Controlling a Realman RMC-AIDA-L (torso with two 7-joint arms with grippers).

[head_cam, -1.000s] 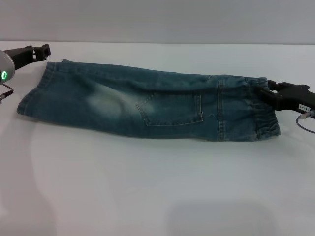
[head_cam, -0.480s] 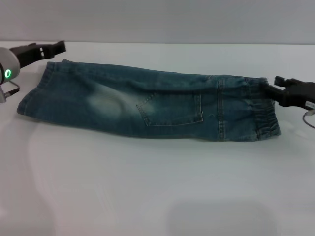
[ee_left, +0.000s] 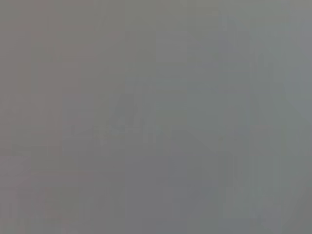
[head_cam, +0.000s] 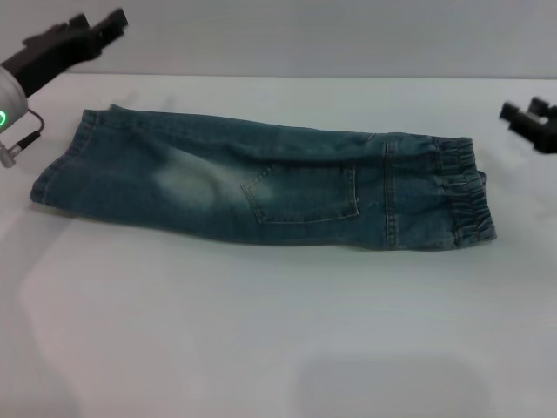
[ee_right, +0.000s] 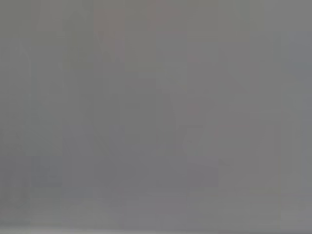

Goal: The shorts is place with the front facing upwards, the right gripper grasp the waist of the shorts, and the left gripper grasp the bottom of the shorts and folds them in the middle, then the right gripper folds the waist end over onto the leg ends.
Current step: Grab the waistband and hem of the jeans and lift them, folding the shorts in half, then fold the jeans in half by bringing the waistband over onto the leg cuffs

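Left wrist view: a uniform grey field fills the whole picture. No edges, objects or fingers can be made out. A few faint, darker smudges sit near the middle, too vague to identify. Nothing here can be placed relative to anything else.

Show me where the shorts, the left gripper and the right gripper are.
shorts (head_cam: 287,187): head view, on the denim beside the stitched pocket.
left gripper (head_cam: 111,21): head view, at its black fingertips.
right gripper (head_cam: 525,111): head view, between its two black fingertips.
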